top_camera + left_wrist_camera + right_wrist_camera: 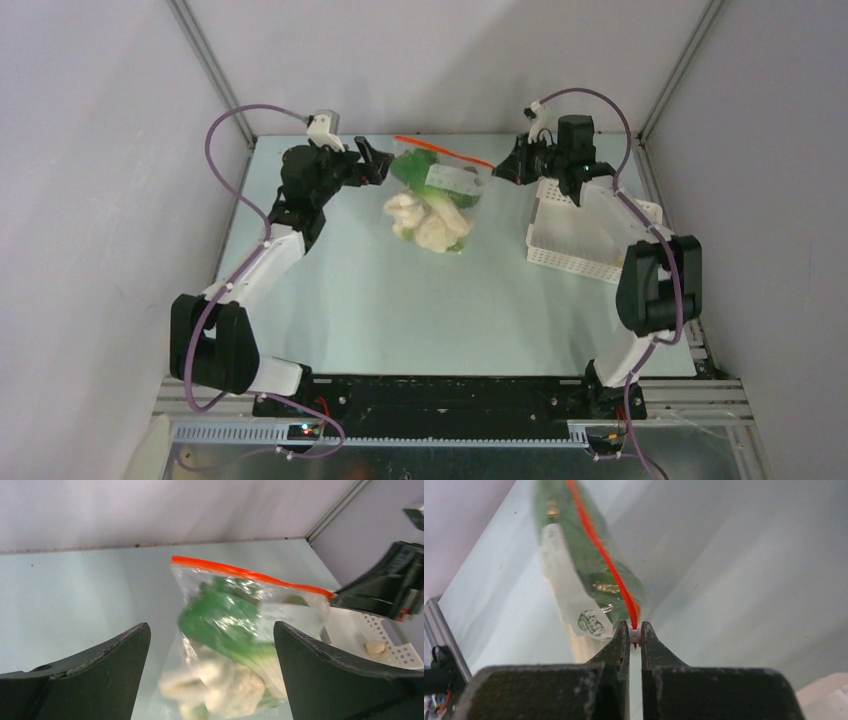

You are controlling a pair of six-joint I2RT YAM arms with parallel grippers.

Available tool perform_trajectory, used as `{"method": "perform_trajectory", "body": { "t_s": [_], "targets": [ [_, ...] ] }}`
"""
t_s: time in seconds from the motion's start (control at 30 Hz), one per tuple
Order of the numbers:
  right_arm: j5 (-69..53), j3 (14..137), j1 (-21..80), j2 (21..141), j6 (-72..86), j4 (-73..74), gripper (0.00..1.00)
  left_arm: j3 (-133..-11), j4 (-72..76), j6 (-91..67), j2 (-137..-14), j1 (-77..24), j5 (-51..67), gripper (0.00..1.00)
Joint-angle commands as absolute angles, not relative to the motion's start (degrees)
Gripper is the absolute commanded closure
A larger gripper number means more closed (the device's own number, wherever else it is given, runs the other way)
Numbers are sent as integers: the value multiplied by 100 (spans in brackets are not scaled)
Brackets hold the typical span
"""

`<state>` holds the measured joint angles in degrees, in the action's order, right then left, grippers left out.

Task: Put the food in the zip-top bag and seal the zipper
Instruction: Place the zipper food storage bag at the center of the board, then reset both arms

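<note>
Clear plastic bag (pixel 437 195) at mid-table (pixel 350 300), pinched by one corner.
Left gripper (pixel 376 160) gapes empty just beside the bag's left end. Green and cream food (pixel 428 222) fills the blurred bag. Right gripper (pixel 508 168) is clenched on the right end of the orange zipper (pixel 446 151). A white basket (pixel 575 240), partly under the right arm, holds one cream piece (pixel 375 647).

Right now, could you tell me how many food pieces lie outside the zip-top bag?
1: a cream-white piece in the white basket. The right arm covers part of the basket, so more may be hidden.
</note>
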<state>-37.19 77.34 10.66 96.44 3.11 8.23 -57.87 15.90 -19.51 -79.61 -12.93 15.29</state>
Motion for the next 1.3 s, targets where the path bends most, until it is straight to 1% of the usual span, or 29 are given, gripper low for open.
{"method": "perform_trajectory", "body": {
  "t_s": [0.0, 0.13, 0.3, 0.33, 0.4, 0.47, 0.5, 0.53, 0.57, 0.6, 0.7, 0.73, 0.77, 0.8, 0.87, 0.97, 1.07, 1.1, 1.13, 1.17, 1.27],
  "targets": [
    [-3476, 8623, 897, 10282, 546, 624, 100, -6144, 1723, -1932, -7942, -1269, 1597, 0],
    [-3467, 9257, 749, 10938, 501, 835, 100, -5996, 1491, -1825, -7638, -1273, 1269, 0],
    [-3044, 9833, 543, 11616, 523, 1098, 100, -5285, 1364, -1837, -7001, -1269, 1030, 0],
    [-3012, 9907, 517, 11726, 502, 1173, 95, -5178, 1317, -1859, -6775, -1266, 963, 0],
    [-2923, 9942, 445, 11818, 522, 1238, 91, -4890, 1209, -1954, -6410, -1266, 783, 0],
    [-2833, 9925, 404, 11825, 529, 1323, 82, -4585, 1155, -2026, -6054, -1267, 652, 0],
    [-2769, 9906, 384, 11797, 519, 1360, 63, -4398, 1136, -2040, -5927, -1271, 603, 0],
    [-2712, 9837, 381, 11703, 506, 1388, 51, -4326, 1040, -2048, -5692, -1267, 511, 0],
    [-2583, 9792, 385, 11630, 499, 1371, 34, -4232, 968, -2048, -5579, -1266, 453, 0],
    [-2504, 9688, 382, 11453, 485, 1314, 26, -4217, 767, -2048, -5372, -1268, 322, 0],
    [-2228, 9654, 379, 11050, 400, 1354, 19, -4196, 402, -2101, -4972, -1266, 64, 0],
    [-2208, 9671, 376, 10826, 380, 1435, 15, -4186, 294, -2158, -4781, -1268, 29, 0],
    [-2180, 9669, 377, 10713, 352, 1465, 13, -4178, 183, -2191, -4601, -1267, -67, 0],
    [-2138, 9631, 380, 10452, 347, 1520, 5, -4191, 114, -2284, -4520, -1272, -126, 0],
    [-2075, 9491, 376, 10022, 315, 1628, 1, -4245, -263, -2444, -4307, -1274, -289, 0],
    [-1912, 9050, 372, 9074, 324, 1793, 1, -4383, -1035, -2754, -4054, -1266, -638, 0],
    [-1464, 8117, 376, 8056, 520, 2094, 0, -4437, -1451, -3075, -3859, -1274, -696, 0],
    [-1378, 7657, 377, 7496, 675, 2283, 0, -4416, -1516, -3119, -3740, -1274, -644, 0],
    [-1217, 7410, 380, 7237, 759, 2394, 1, -4384, -1540, -3210, -3685, -1279, -625, 0],
    [-1131, 6948, 378, 6683, 946, 2635, 1, -4385, -1629, -3249, -3580, -1280, -594, 0],
    [-835, 6015, 388, 5579, 1401, 3006, 0, -4452, -1949, -3299, -3424, -1278, -670, 0]
  ]
}}
